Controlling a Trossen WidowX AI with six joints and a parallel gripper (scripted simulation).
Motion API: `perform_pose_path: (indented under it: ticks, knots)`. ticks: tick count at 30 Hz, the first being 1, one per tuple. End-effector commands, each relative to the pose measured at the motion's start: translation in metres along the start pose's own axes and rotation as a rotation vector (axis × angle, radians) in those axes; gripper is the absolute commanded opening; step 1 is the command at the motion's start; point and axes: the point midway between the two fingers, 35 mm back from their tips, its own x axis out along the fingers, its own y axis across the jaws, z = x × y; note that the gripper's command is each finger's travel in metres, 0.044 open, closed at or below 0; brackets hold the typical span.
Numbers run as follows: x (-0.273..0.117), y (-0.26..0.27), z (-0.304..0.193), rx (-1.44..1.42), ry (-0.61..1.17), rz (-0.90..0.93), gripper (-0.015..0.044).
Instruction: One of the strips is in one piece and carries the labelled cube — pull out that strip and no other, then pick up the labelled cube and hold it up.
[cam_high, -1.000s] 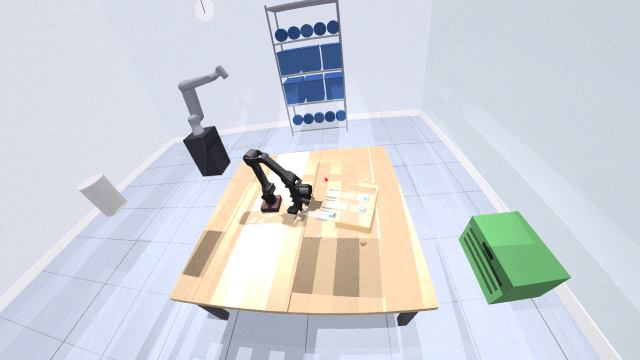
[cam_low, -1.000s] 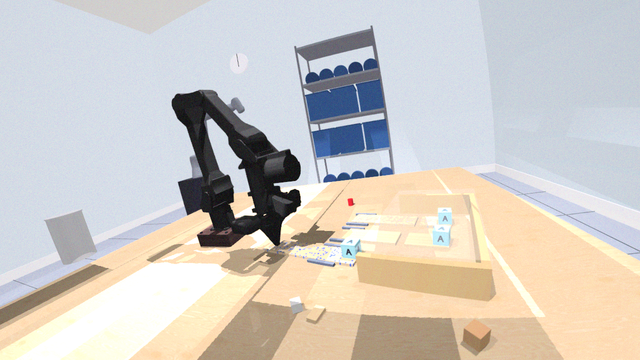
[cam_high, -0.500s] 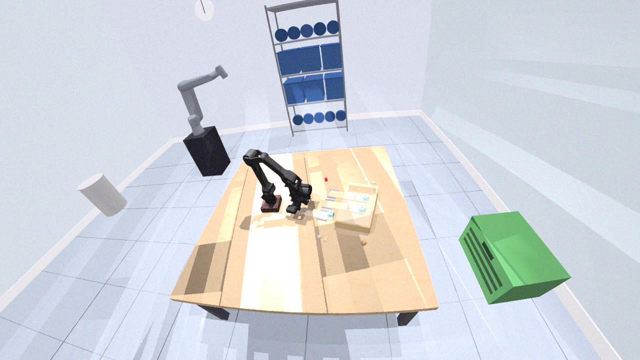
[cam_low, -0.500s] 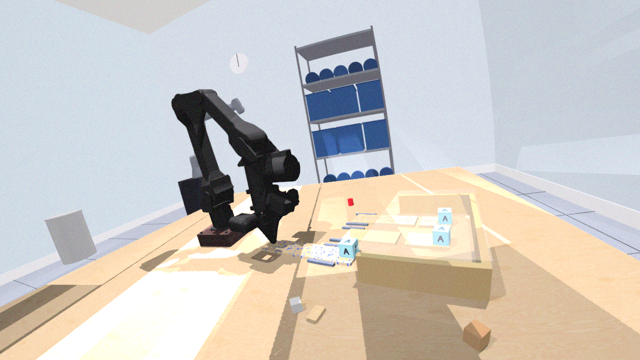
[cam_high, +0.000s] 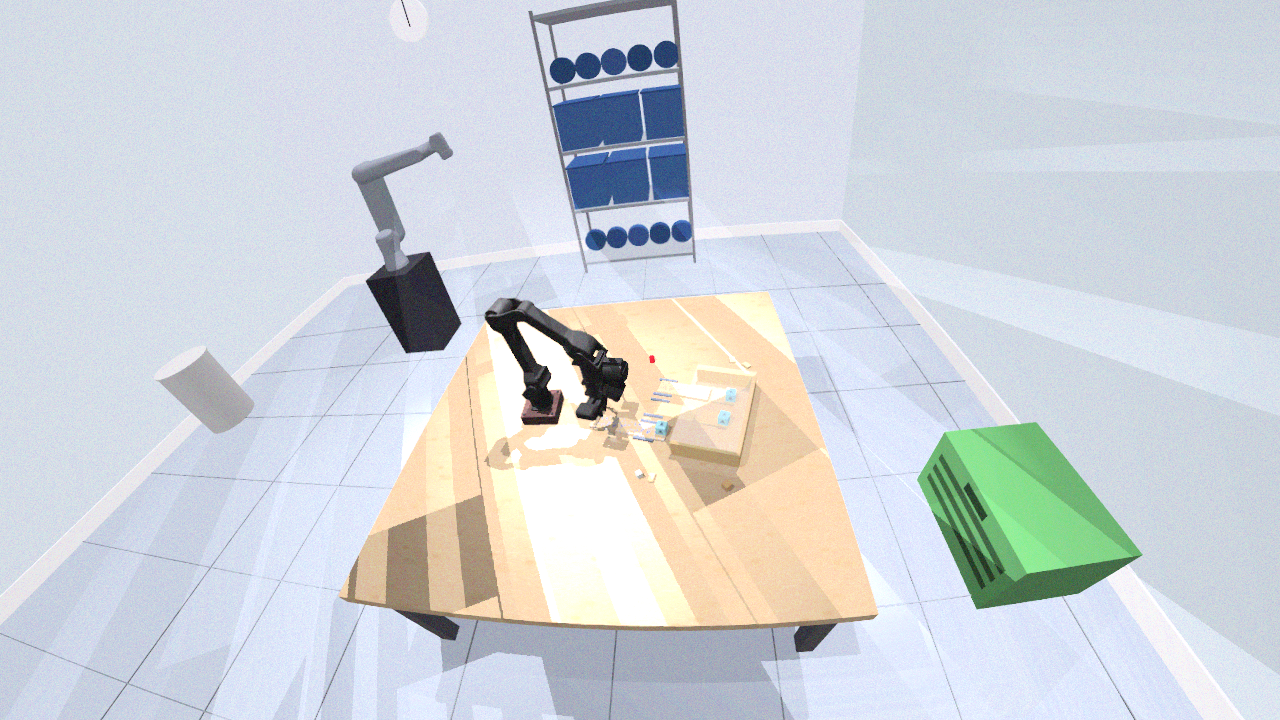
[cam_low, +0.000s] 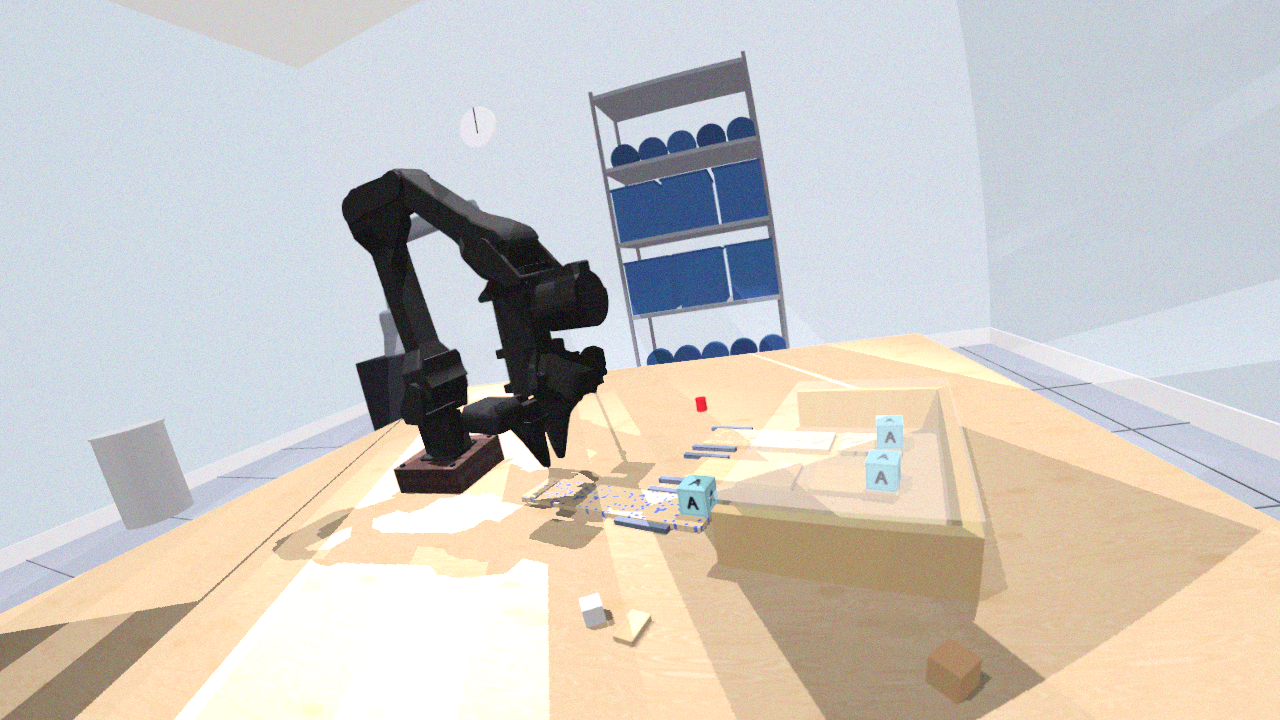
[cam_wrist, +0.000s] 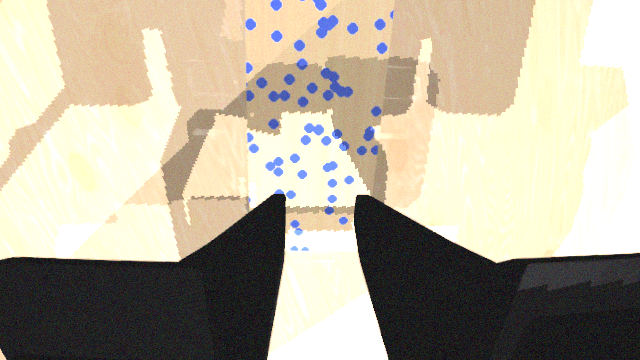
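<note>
- The black two-fingered pincer (cam_high: 601, 411) (cam_low: 553, 459) (cam_wrist: 320, 207) points downward, its tips a modest gap apart and nothing between them; in the wrist view they stand over the strip's outer end.
- Below it lies a long, flat, pale strip with blue speckles (cam_high: 637, 428) (cam_low: 599, 497) (cam_wrist: 310, 90), running toward three to four o'clock in the exterior view.
- The light-blue cube marked with a black A (cam_high: 660, 428) (cam_low: 696, 495) sits on the strip's far end, between three and four o'clock from the pincer, just outside the shallow tan wooden box with a see-through cover (cam_high: 707, 454) (cam_low: 850, 546).
- Two similar light-blue lettered cubes (cam_high: 724, 417) (cam_low: 882, 471) are inside, toward two to three o'clock from the first; leave them and their strips alone.
- The pull looks far enough along for a lift, so the step in hand is probably to leave the strip and go for the cube.
- Rise straight up first; a dragging fingertip could swing the strip or topple its load.
- Travel high toward the cube, open wider than its faces, and line up squarely before descending.
- Keep the fingers off the box wall beside it, close evenly at mid-height without pressing the strip, then lift vertically and hold steady.
</note>
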Motion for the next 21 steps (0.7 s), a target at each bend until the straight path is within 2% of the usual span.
perform_pose_path:
  ticks: [1, 10, 21]
  knots:
    - [-0.002, 0.001, 0.015, -0.014, 0.001, 0.002, 0.0210]
    - [-0.006, 0.002, 0.046, -0.014, -0.001, 0.003, 0.0440]
    - [-0.012, 0.001, 0.082, -0.014, -0.004, 0.002, 0.0440]
